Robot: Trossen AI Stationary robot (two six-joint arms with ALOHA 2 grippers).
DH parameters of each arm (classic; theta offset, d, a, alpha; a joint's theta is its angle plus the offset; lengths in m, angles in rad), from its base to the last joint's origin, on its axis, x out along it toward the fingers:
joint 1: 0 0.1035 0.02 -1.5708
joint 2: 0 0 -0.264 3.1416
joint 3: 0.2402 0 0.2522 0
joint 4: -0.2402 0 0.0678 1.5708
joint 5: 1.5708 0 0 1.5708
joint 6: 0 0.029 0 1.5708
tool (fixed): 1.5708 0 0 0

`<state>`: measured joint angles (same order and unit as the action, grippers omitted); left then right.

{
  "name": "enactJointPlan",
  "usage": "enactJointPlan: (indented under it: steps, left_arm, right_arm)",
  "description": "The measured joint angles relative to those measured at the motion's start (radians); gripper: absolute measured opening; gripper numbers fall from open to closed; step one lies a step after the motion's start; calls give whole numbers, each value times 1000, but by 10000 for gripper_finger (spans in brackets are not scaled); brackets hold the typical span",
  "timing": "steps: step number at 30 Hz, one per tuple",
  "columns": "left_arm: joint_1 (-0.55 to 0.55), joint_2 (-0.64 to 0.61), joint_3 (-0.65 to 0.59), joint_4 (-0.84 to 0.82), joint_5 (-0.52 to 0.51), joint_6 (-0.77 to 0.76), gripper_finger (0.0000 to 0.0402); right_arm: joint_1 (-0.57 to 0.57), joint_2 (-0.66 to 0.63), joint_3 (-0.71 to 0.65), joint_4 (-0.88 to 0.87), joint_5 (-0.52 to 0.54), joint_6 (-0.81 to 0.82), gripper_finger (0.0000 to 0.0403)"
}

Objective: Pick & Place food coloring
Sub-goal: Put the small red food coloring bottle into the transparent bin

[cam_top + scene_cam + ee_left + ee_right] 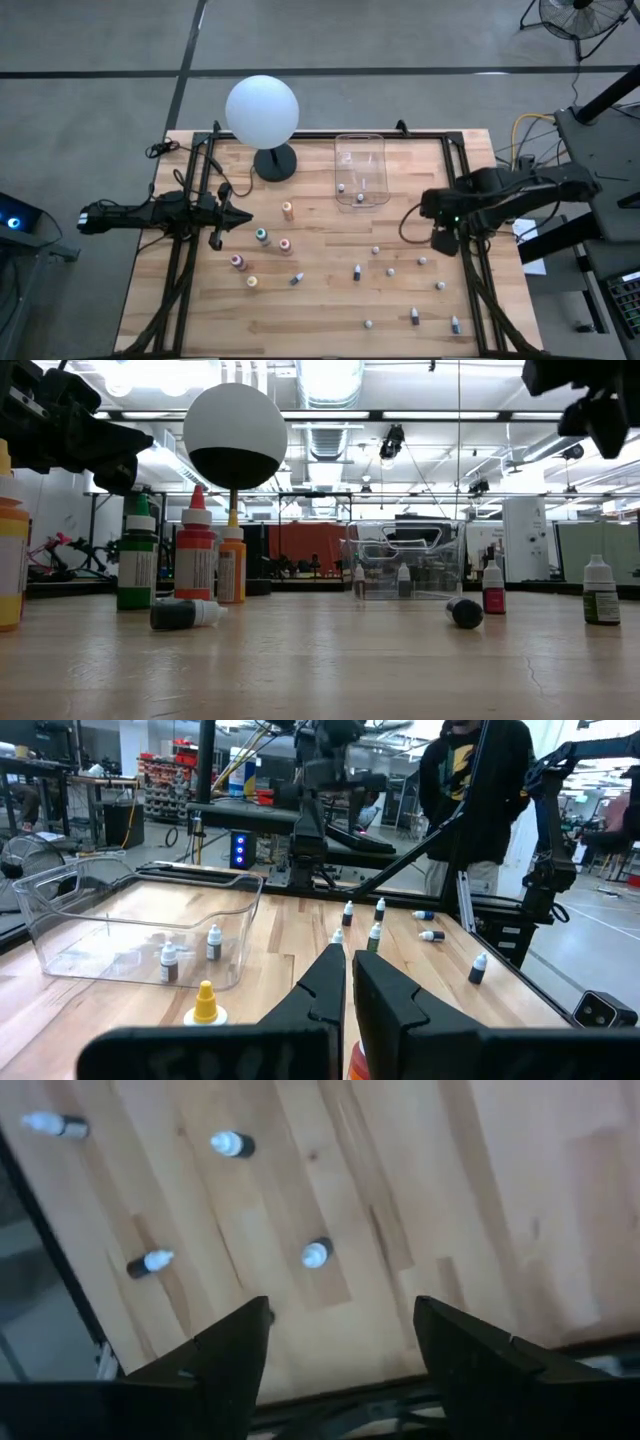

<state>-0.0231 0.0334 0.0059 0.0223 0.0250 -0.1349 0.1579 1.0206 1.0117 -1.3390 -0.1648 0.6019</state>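
Above the worktop's [330, 310] right edge, the right end effector [340, 1342] is hanging spread and empty; the left end effector [347, 982] is sitting pressed together.

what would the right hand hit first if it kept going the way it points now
The right hand, open and empty, points down at the table. Bare wood lies straight ahead; the nearest small bottle sits just off that line, though depth is unclear.

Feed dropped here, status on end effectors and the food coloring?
Left end effector shut, empty, parked at table's left. Right end effector open, empty, above small bottles on right. Two bottles in clear bin. Nothing blocking.
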Motion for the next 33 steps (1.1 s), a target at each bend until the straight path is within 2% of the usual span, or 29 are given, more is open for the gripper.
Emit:
enactJointPlan:
  steps: [6, 11, 15, 23, 33]
  left_arm:
    - [0, 0, 0, 0, 0, 0, 0]
    - [0, 0, 0, 0, 0, 0, 0]
    - [0, 0, 0, 0, 0, 0, 0]
    - [0, 0, 0, 0, 0, 0, 0]
    - [0, 0, 0, 0, 0, 0, 0]
  right_arm:
    - [75, -4, -84, 134, 12, 314, 233]
    - [114, -5, -150, 230, 14, 470, 236]
    - [147, -5, -180, 247, 16, 518, 242]
    - [246, 14, -212, 248, 92, 623, 244]
    - [345, 109, -216, 257, 151, 683, 242]
